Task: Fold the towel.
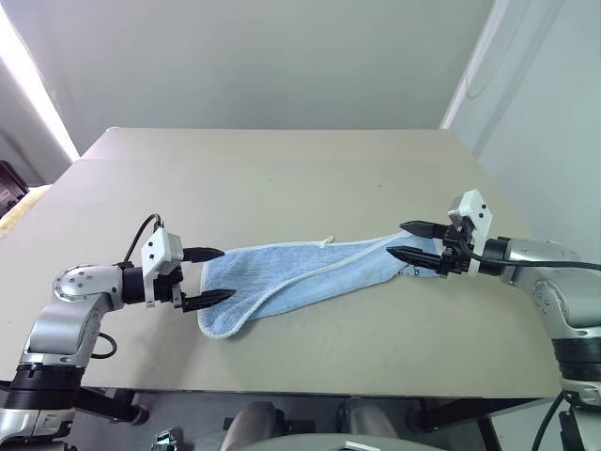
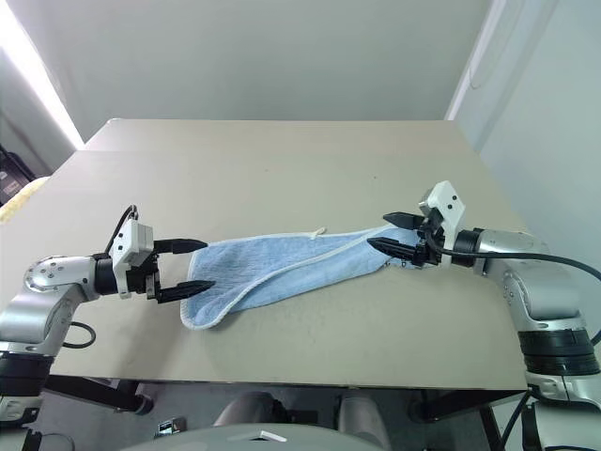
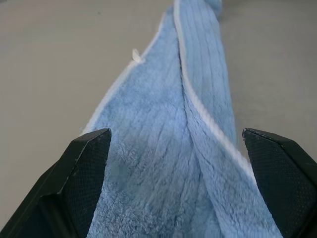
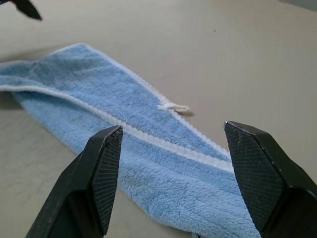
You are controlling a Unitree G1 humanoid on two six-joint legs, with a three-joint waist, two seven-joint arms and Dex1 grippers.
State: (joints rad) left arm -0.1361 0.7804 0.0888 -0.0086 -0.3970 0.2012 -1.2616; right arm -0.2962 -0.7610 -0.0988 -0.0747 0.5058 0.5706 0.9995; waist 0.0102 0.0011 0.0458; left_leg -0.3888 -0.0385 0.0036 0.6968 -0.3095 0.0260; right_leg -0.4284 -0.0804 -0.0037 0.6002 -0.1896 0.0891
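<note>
The light-blue towel [image 1: 300,277] lies on the table as a long, loosely doubled strip running between my two grippers, pale hem along its length. Its small white loop tag [image 1: 327,241] sticks out at the far edge. My left gripper [image 1: 223,274] is open, its two fingers straddling the towel's rounded left end without closing on it; in the left wrist view the cloth [image 3: 163,148] runs away between the spread fingers [image 3: 79,173]. My right gripper [image 1: 397,239] is open at the narrow right end, with the towel [image 4: 124,134] lying between its fingers.
The tan table [image 1: 282,178] reaches far back behind the towel, and its front edge runs just below both arms. A pale wall stands close on the right. A black cable [image 1: 141,230] loops over my left wrist.
</note>
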